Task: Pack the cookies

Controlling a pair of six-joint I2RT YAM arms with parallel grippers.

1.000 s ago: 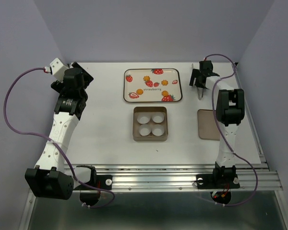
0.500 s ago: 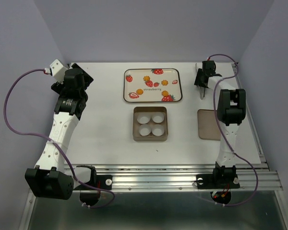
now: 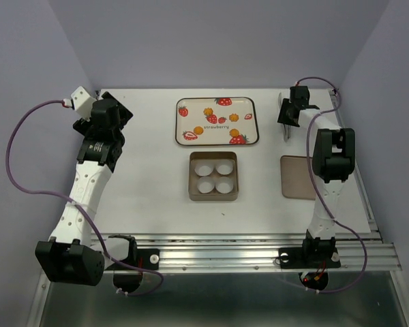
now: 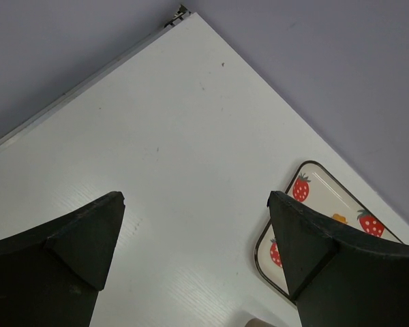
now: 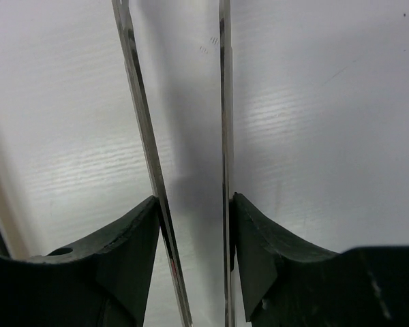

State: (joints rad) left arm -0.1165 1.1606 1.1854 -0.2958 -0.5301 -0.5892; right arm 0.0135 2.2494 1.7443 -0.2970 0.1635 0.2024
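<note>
Several small orange-yellow cookies (image 3: pixel 208 110) lie on the strawberry-printed tray (image 3: pixel 178 121) at the back centre. In front of it stands a brown box (image 3: pixel 192 177) holding white paper cups (image 3: pixel 204 169). My right gripper (image 3: pixel 290 111) is at the back right, shut on metal tongs (image 3: pixel 286 132) that point toward the back wall. In the right wrist view the two blades of the tongs (image 5: pixel 142 122) run between my fingers (image 5: pixel 194 201), each blade against a pad. My left gripper (image 3: pixel 90 114) is open at the back left, holding nothing; its wrist view (image 4: pixel 194 197) shows the tray corner (image 4: pixel 262 253).
A flat brown lid (image 3: pixel 296 177) lies right of the box, under the right arm. The table's back edge and purple walls are close behind both grippers. A metal rail (image 3: pixel 245 248) runs along the near edge.
The right jaws have closed onto the tongs, and the right arm has shifted slightly right. The left arm has hardly moved.
</note>
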